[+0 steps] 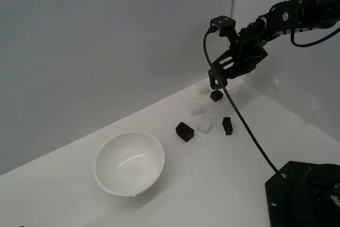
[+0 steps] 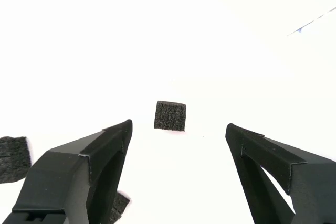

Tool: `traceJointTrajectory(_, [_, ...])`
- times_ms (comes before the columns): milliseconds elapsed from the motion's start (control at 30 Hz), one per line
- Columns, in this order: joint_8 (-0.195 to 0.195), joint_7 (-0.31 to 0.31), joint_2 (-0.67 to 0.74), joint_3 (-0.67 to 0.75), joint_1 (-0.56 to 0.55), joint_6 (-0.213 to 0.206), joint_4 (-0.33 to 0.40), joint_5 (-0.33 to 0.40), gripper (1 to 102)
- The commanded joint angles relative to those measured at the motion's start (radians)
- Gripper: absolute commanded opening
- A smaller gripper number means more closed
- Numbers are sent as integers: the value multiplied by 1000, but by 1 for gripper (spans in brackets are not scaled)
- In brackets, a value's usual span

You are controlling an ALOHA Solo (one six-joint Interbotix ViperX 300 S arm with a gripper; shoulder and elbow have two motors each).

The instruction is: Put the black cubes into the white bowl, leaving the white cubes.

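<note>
Gripper [image 1: 215, 83]: upper right of ext. view, hanging above the far end of the cube cluster; jaws spread wide, nothing between them. In wrist view [image 2: 178, 129] the two black fingers [image 2: 89, 166] frame bare white counter w/ one black cube ahead of them.
Black cube A [image 1: 216, 96]: just below the gripper tips in ext. view, on the counter, not touched; likely the same cube centred between the fingers in wrist view [image 2: 170, 115].
Black cube B [image 1: 227, 125]: right of centre, a bit nearer the camera than A, tilted look.
Black cube C [image 1: 184, 131]: centre of frame, closest black cube to the bowl, apart from it.
Other black bits, wrist view: one at the left edge [image 2: 13, 158], another part-hidden by the one finger; can't tell which cubes.
White cubes: one [image 1: 204, 126] between B and C, one [image 1: 197, 109] just behind it, one [image 1: 202, 88] near the wall; faint vs. counter, count unsure.
White bowl [image 1: 129, 164]: lower left-centre, upright, no cubes inside.
Counter [image 1: 212, 184]: white, carries it all.
</note>
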Motion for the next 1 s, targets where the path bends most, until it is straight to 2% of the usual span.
traceJointTrajectory(0, [5, -14, 0, 6, 8, -20, -3, -6, 100])
traceJointTrajectory(233, [5, -66, -34, -34, 8, -21, 0, -3, 100])
traceJointTrajectory(833, [5, -95, -143, -140, -26, -23, -2, -5, 98])
traceJointTrajectory(900, [5, -95, -147, -144, -26, -21, -2, -6, 94])
traceJointTrajectory(933, [5, -97, -149, -146, -26, -21, -2, -6, 88])
traceJointTrajectory(967, [5, -97, -149, -146, -28, -23, -2, -5, 78])
